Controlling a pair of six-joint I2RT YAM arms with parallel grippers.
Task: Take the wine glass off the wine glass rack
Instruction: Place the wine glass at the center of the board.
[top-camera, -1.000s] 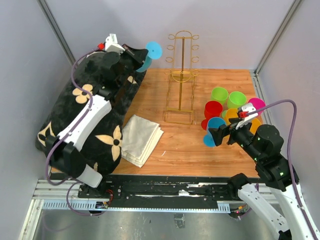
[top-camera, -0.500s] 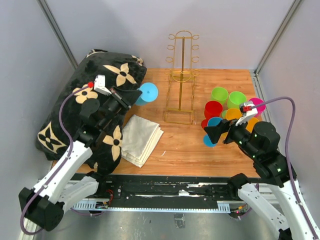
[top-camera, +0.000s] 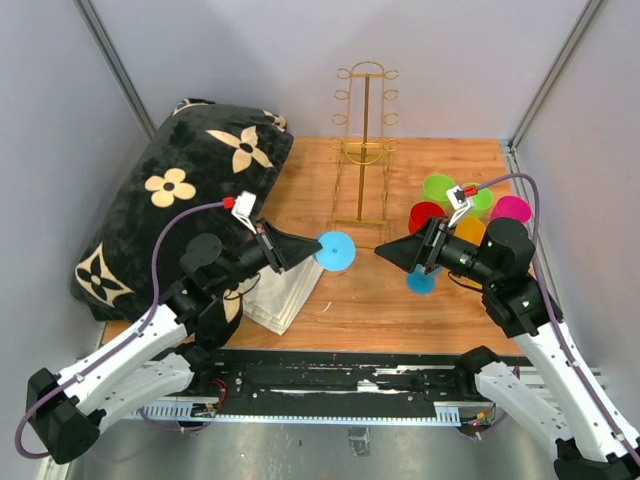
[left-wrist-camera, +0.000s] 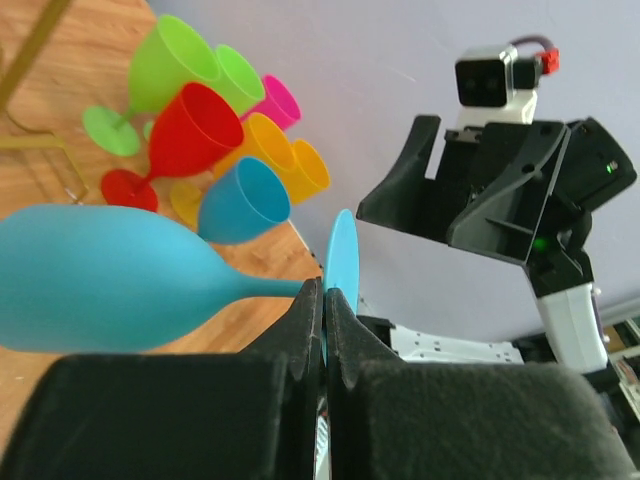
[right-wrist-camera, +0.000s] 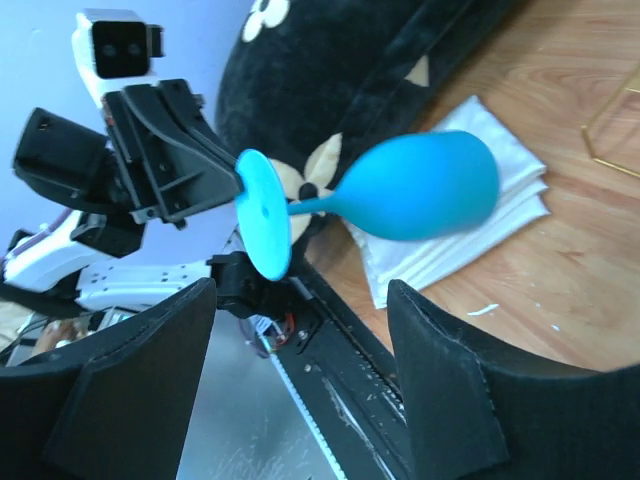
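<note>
A blue wine glass (right-wrist-camera: 420, 185) hangs in the air upside down. My left gripper (left-wrist-camera: 325, 292) is shut on the rim of its round foot (left-wrist-camera: 343, 258). In the top view the foot (top-camera: 336, 250) shows over the table's middle, just beyond the left gripper (top-camera: 300, 248). My right gripper (top-camera: 388, 250) faces the glass from the right, a short gap away and open. Nothing lies between its fingers (right-wrist-camera: 455, 385). The gold wire wine glass rack (top-camera: 365, 150) stands at the back of the table with no glass on it.
Several coloured glasses (top-camera: 455, 210) cluster at the right, one blue one (top-camera: 422, 281) under my right arm. A black flowered pillow (top-camera: 190, 185) fills the left side. A folded beige cloth (top-camera: 283, 285) lies beneath the left gripper.
My left arm swung from the back left, over the pillow, to the table's middle with the blue glass. My right gripper moved left toward it and its jaws narrowed a little.
</note>
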